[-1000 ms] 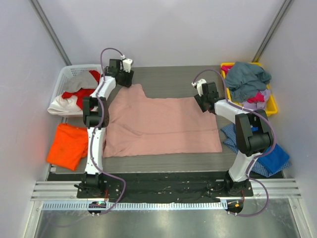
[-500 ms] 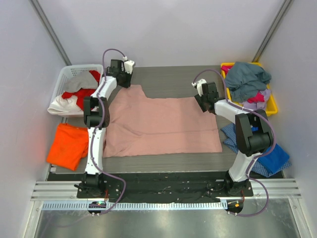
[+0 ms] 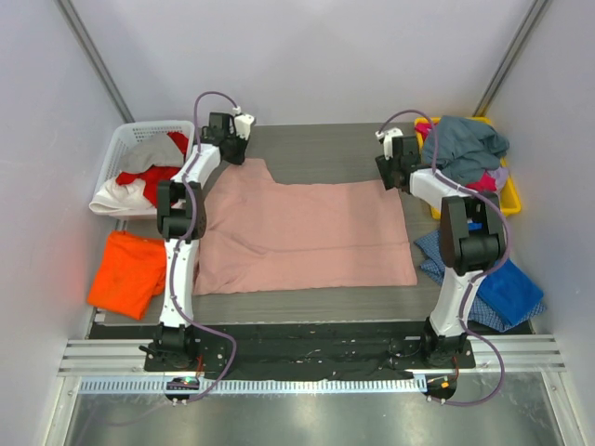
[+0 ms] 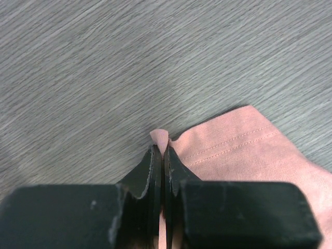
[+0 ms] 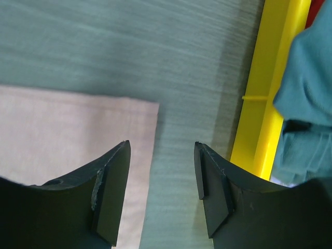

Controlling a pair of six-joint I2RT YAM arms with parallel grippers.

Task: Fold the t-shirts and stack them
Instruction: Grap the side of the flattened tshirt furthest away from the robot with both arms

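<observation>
Pink t-shirt corner in tight-closed left jaws, arm outstretched; right jaws wide apart.

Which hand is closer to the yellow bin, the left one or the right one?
Right. The right hand hovers open beside the yellow bin, near a corner of the pink shirt. The left hand is across the table, pinching the shirt's other end.

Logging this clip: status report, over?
Left jaws shut on pink shirt, far-left corner. Right jaws open above far-right corner, empty. Yellow bin close beside them.
</observation>
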